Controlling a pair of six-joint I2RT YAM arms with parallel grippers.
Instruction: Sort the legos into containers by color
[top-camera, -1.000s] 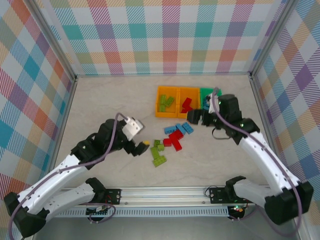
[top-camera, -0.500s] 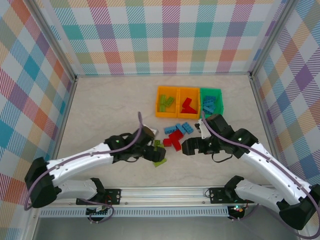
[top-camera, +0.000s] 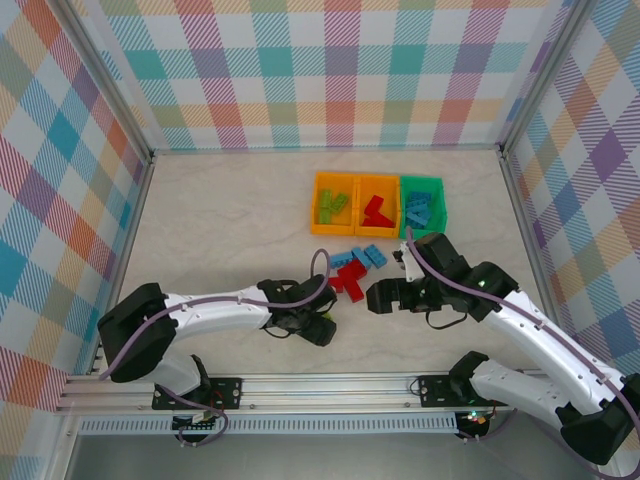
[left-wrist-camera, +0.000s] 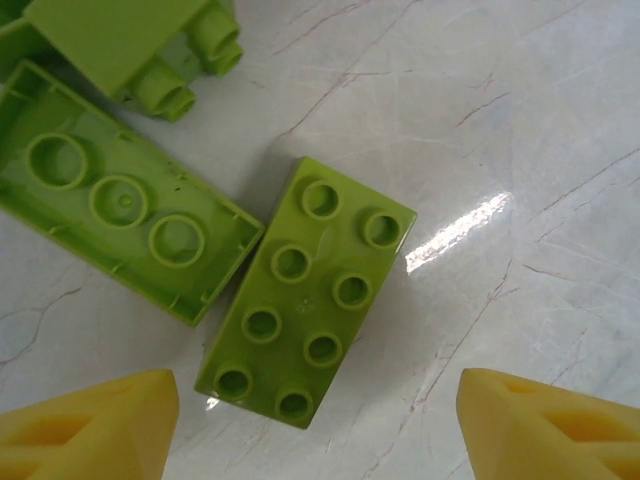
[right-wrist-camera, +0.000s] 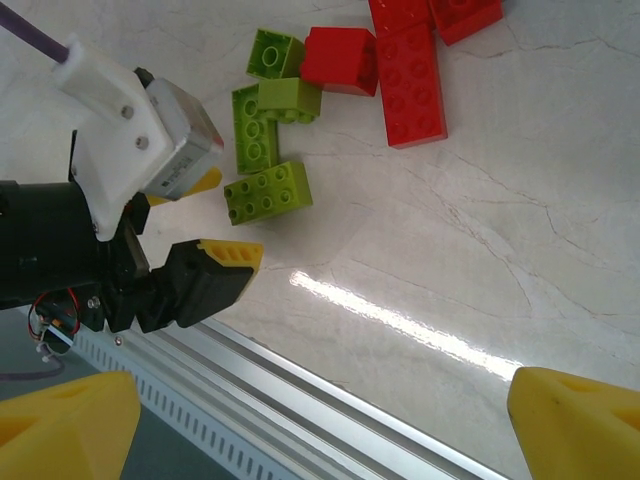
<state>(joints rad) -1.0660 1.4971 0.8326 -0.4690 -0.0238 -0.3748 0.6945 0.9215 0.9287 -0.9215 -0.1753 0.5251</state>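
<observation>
Left arm reaches low across the marble-patterned table (top-camera: 220, 220), its left gripper (top-camera: 320, 328) poised over a small cluster of lime legos. In the left wrist view the two yellow fingertips (left-wrist-camera: 90, 425) stand wide apart with a lime two-by-four brick (left-wrist-camera: 305, 290) lying between and just beyond them, touched by neither — jaws open, nothing held. The brick lies flat, studs up, its long axis running on a diagonal from lower left to upper right of that view, skewed to the line between the fingertips. Against its left side lies an upturned lime brick (left-wrist-camera: 120, 225), hollow underside showing, its long axis crossing the first brick's at roughly a right angle. A third lime brick (left-wrist-camera: 130, 45) sits at the upper left corner, touching the upturned one.

The right gripper (top-camera: 375, 296) hovers near the left one, its fingers spread wide over bare table and gripping nothing. From the right wrist camera the same two-by-four runs almost left to right, just off the left gripper's dark, yellow-tipped fingers (right-wrist-camera: 215, 265). Beyond it lie more lime pieces (right-wrist-camera: 262, 125) and, further on, loose red bricks (right-wrist-camera: 410, 85).

Loose blue bricks (top-camera: 366, 257) rest between this pile and the containers (top-camera: 358, 232), a row of three set side by side at the far side of the table, slightly right of centre: the left orange bin (top-camera: 335, 176) holds lime pieces, the middle orange bin (top-camera: 378, 177) red, the green bin (top-camera: 422, 180) blue.
</observation>
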